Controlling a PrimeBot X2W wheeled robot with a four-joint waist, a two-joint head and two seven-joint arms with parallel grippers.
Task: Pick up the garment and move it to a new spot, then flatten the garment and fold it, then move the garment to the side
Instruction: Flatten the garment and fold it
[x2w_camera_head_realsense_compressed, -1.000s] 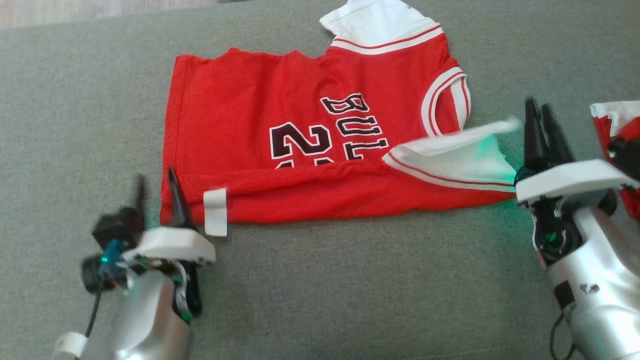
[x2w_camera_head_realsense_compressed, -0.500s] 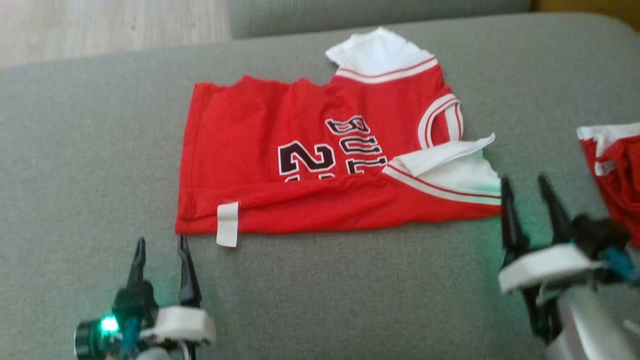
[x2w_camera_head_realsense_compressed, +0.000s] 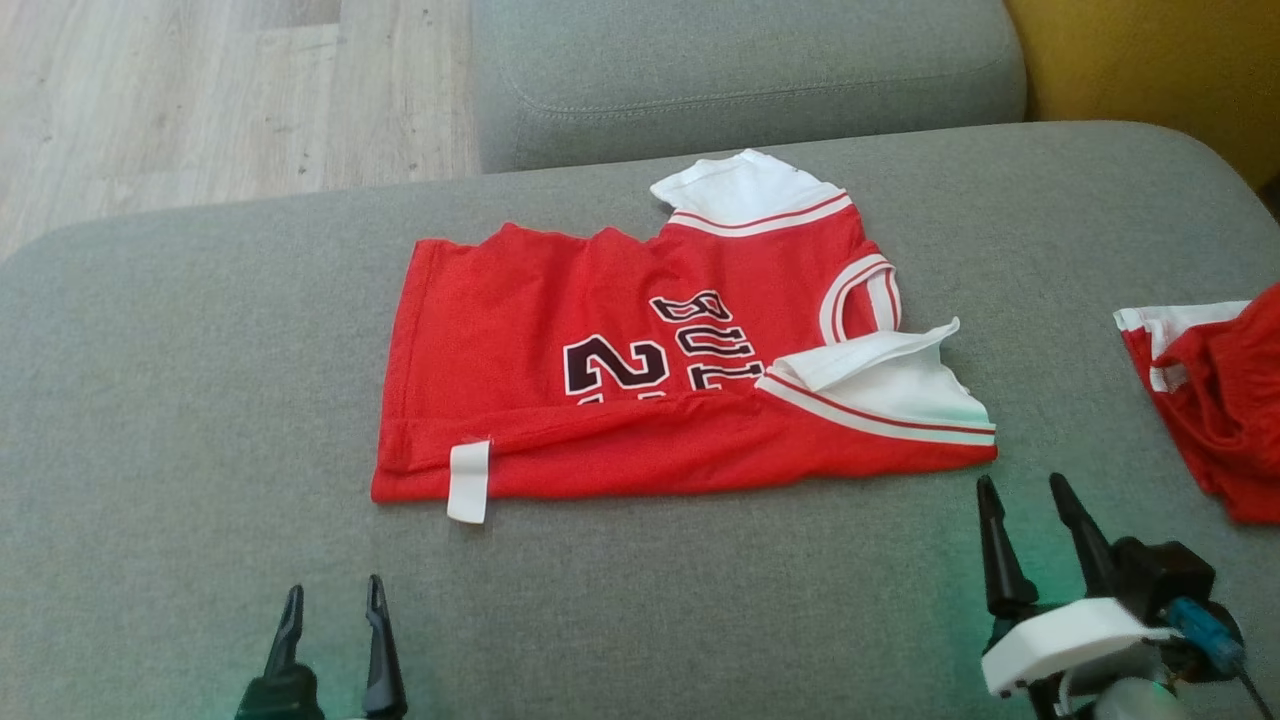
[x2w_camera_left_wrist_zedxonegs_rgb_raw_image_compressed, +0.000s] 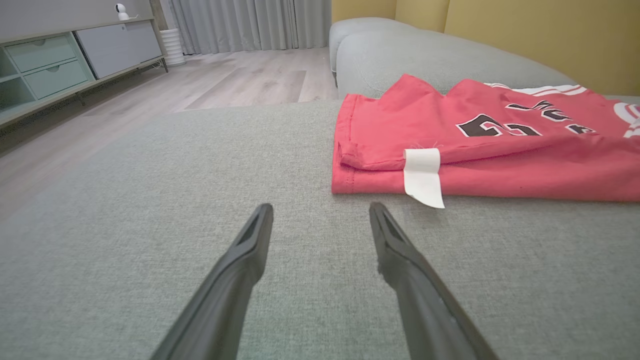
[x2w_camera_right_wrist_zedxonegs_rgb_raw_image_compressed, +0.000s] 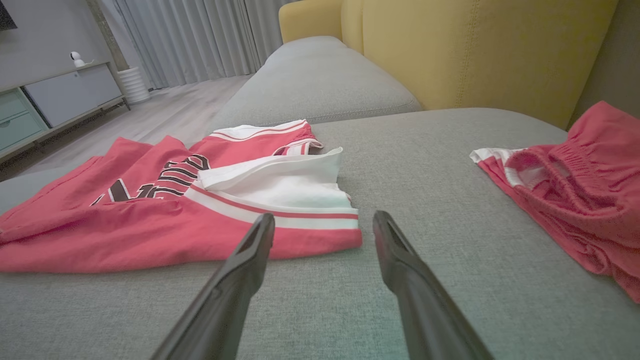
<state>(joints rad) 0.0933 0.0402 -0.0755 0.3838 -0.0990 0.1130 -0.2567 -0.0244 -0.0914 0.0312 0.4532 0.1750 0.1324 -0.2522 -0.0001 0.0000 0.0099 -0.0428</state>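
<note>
Red jersey (x2w_camera_head_realsense_compressed: 500, 340) — one; shorts (x2w_camera_head_realsense_compressed: 1225, 420) — one

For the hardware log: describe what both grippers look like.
Left gripper: two long, dark, tapering fingers. Right gripper: the same fingers, rising from a white housing with a black block and a blue cable fitting beside it.

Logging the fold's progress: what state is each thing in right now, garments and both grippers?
Red jersey: flat on the grey cushion, near edge folded over once.
Red shorts: crumpled, apart from the jersey.
Left gripper: open, empty, clear of the jersey.
Right gripper: open, empty, clear of the jersey.
</note>
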